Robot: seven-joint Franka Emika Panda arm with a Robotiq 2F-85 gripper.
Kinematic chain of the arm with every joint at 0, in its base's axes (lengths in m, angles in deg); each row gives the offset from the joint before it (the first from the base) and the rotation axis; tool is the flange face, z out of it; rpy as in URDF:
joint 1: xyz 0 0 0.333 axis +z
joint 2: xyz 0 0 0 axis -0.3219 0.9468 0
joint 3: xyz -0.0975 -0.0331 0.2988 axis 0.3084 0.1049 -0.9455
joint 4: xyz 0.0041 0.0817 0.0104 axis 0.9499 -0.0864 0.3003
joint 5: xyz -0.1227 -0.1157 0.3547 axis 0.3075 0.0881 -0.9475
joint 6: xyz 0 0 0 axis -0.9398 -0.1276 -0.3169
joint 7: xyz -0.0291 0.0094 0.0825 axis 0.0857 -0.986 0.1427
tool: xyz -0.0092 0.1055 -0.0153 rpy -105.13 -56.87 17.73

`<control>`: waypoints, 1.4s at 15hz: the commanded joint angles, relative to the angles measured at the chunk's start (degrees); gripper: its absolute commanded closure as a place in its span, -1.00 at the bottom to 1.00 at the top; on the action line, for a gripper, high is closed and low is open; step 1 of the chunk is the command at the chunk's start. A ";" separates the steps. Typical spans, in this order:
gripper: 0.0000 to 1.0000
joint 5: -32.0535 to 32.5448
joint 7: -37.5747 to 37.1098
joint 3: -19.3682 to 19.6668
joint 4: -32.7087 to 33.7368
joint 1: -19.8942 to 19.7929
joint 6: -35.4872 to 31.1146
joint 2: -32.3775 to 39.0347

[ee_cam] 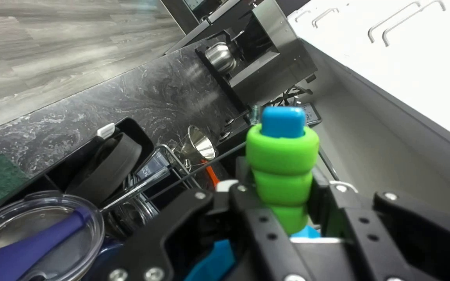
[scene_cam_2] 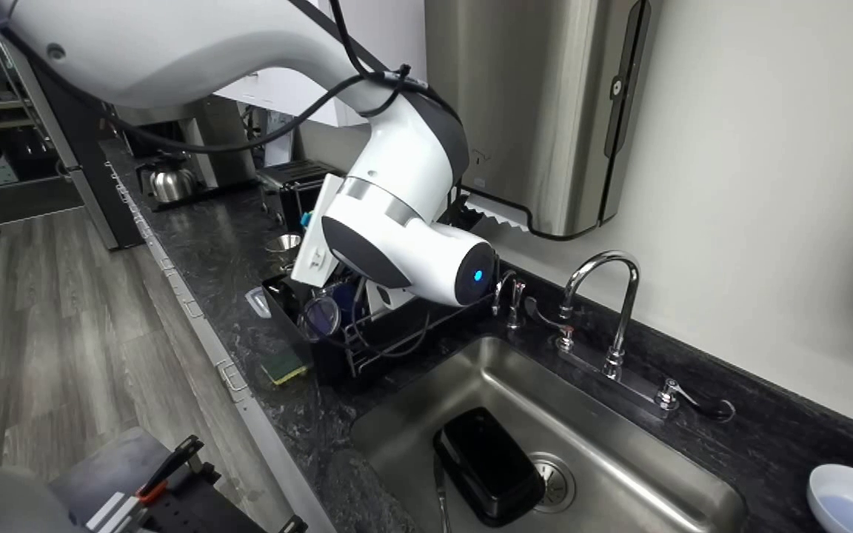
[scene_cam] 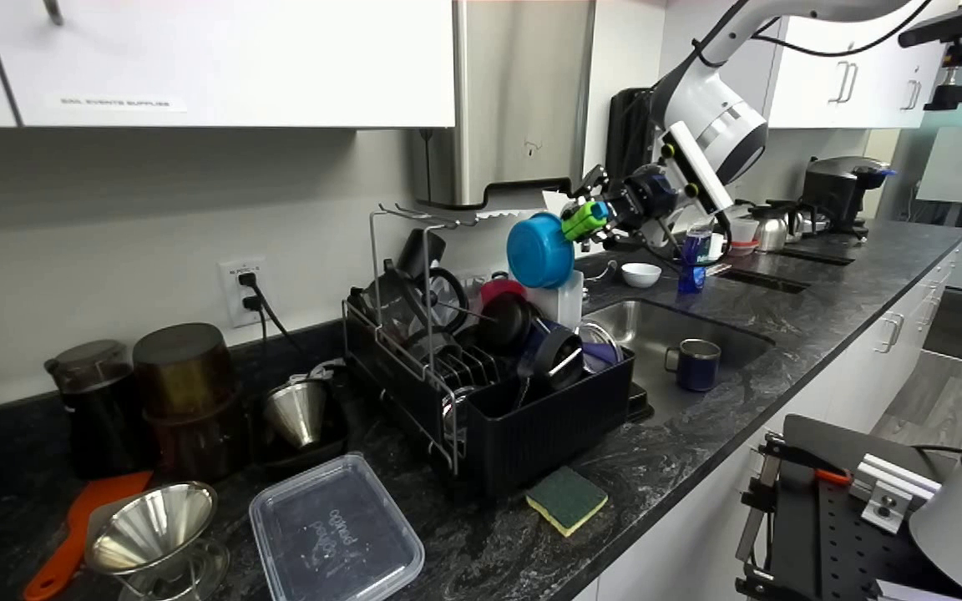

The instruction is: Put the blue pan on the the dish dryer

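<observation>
Well, pincer (ee_cam: 281,181) narrowly parted; it grips the blue pan's (scene_cam: 539,251) handle (ee_cam: 282,152).

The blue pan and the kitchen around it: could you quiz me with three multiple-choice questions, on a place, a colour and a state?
1. Where is the sponge?
A) in the sink
B) on the counter, beside the dish dryer
C) in a cupboard

2. The blue pan has a handle mostly coloured:
A) white
B) red
C) green

3. The gripper is:
A) shut on the handle
B) shut on nothing
C) wide open

1 B: both exterior views show it there.
2 C: the wrist view shows it green with a blue tip.
3 A: its fingers flank the handle in the wrist view.
</observation>
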 commanded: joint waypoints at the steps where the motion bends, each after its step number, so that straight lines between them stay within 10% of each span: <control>1: 0.83 0.89 1.41 0.16 1.74 -0.98 2.17 1.85; 21: 0.83 1.68 3.67 -0.44 4.78 -0.64 4.21 7.16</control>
